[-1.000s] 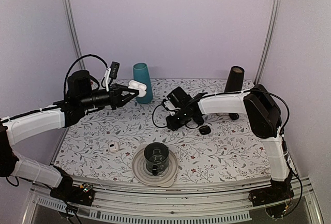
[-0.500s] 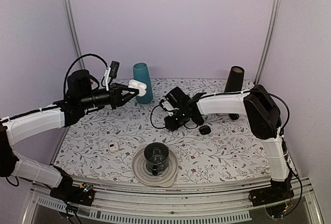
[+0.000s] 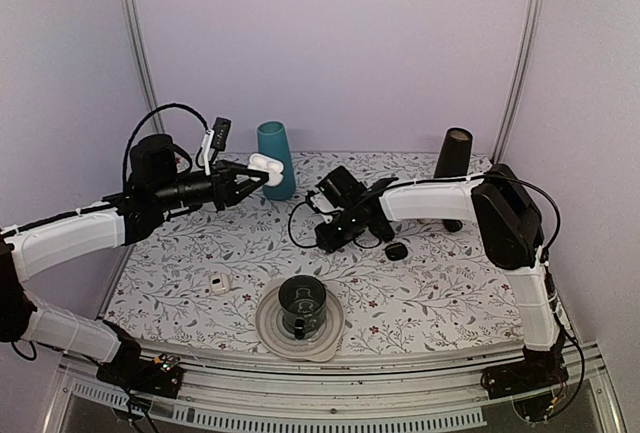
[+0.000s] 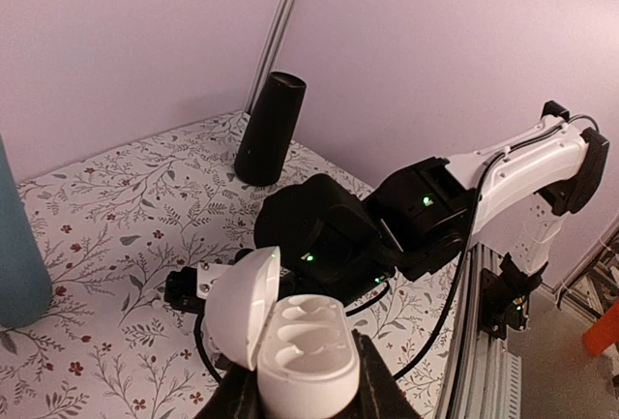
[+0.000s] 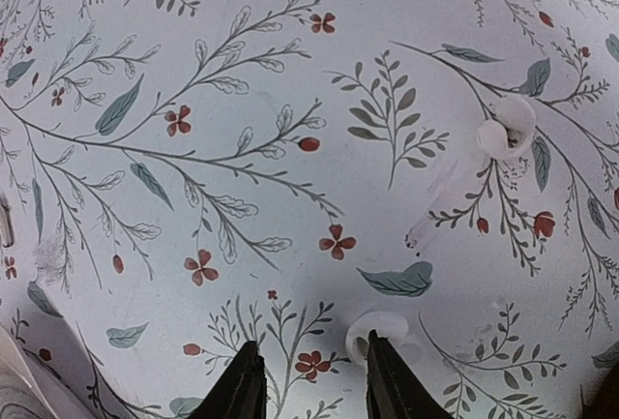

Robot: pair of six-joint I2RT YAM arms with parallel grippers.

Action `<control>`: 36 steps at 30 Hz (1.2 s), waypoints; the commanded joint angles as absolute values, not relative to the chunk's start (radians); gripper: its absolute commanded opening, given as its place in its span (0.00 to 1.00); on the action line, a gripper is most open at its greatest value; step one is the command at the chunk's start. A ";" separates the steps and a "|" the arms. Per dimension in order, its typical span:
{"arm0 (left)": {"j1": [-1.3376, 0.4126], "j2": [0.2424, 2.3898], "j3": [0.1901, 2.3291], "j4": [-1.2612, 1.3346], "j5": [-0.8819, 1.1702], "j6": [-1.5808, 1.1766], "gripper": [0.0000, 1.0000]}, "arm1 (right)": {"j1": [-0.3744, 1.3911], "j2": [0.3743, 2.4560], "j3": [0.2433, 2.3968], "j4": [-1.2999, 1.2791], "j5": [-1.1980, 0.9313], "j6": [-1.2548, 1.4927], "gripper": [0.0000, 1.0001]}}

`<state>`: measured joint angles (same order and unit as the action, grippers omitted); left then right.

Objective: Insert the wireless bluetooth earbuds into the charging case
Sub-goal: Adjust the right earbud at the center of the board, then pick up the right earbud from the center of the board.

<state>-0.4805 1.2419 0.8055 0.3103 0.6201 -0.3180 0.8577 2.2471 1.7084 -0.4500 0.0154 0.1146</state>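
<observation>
The left pincer (image 4: 308, 395) clamps the charging case (image 4: 300, 351), lid open leftward, right arm (image 4: 513, 167) beyond it

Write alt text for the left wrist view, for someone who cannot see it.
An open white charging case, both earbud wells empty, is pinched in the left gripper at the bottom edge. Behind it the black wrist of the right arm hangs over a floral table, with a black tapered tube further back.

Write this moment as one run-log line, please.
left gripper: shut on case, open and empty | right gripper: open, low over table | earbud: by its fingertip | second earbud: apart, on table
</observation>
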 commanded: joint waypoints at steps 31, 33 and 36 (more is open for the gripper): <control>-0.469 1.233 0.831 0.304 0.626 -0.304 0.00 | 0.822 2.283 1.688 -0.434 -0.010 0.156 0.35; -0.469 1.233 0.834 0.305 0.627 -0.304 0.00 | 0.817 2.283 1.688 -0.433 -0.003 0.157 0.34; -0.468 1.233 0.836 0.303 0.626 -0.304 0.00 | 0.809 2.281 1.687 -0.433 0.007 0.159 0.34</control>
<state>-0.4805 1.2419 0.8093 0.3080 0.6201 -0.3180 0.8345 2.2696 1.7061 -0.4347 -0.0181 0.1421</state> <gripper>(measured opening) 0.241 0.345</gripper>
